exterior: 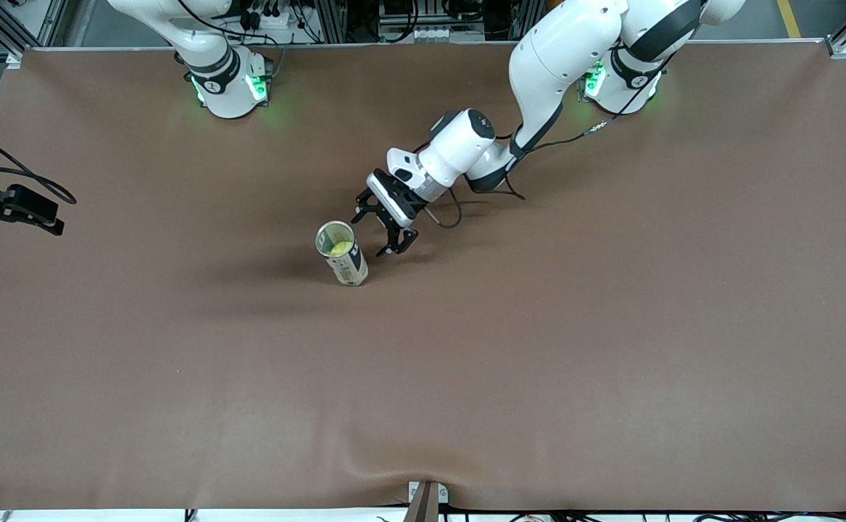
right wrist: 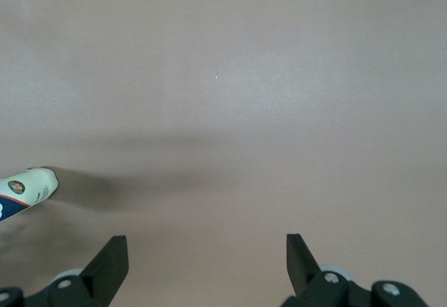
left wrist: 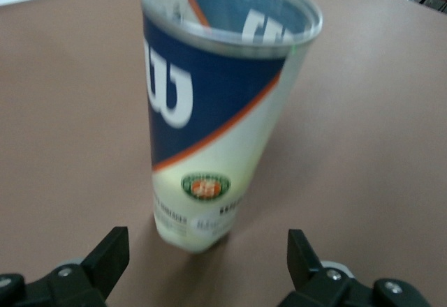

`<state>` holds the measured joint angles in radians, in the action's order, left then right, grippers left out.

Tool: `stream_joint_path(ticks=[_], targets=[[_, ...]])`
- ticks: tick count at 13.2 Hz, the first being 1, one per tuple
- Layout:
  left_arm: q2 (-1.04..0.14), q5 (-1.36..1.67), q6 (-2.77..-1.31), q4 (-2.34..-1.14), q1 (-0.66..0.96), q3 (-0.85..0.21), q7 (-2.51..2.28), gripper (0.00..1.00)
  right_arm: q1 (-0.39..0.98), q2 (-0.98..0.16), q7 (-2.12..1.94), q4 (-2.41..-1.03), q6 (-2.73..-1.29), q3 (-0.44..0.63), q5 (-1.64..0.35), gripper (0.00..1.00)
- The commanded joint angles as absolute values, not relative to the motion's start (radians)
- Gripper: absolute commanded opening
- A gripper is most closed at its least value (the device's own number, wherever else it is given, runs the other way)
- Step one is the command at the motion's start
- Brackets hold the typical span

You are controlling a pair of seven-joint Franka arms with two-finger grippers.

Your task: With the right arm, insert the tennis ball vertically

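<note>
We see a yellow-green tennis ball [exterior: 338, 248] sitting inside the upright, open-topped clear plastic can with a blue-and-cream label [exterior: 343, 255], mid-table.

Big brown table [exterior: 611, 348], pretty bare. One open can [exterior: 343, 254] stands upright on it, about 11 o'clock of center, with a yellow ball [exterior: 338, 247] down inside.

The ball can [left wrist: 209, 125] bears a white Wilson "W" logo.
</note>
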<state>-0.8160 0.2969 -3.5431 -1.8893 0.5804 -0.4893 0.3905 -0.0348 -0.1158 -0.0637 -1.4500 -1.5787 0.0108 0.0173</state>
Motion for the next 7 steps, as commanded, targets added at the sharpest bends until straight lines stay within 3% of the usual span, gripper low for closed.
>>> stream_joint_path(ticks=[1,7], targets=[[-0.755,0.275,-3.542,-2.008,0.539,-0.492,0.339,1.0,-0.044,-0.129,-0.063,-1.422,-1.566,0.002,0.034,1.0],[-0.745,0.275,-3.533,-2.068,0.434,-0.503,0.281,1.0,-0.044,-0.129,-0.064,-1.422,-1.566,0.002,0.034,1.0]])
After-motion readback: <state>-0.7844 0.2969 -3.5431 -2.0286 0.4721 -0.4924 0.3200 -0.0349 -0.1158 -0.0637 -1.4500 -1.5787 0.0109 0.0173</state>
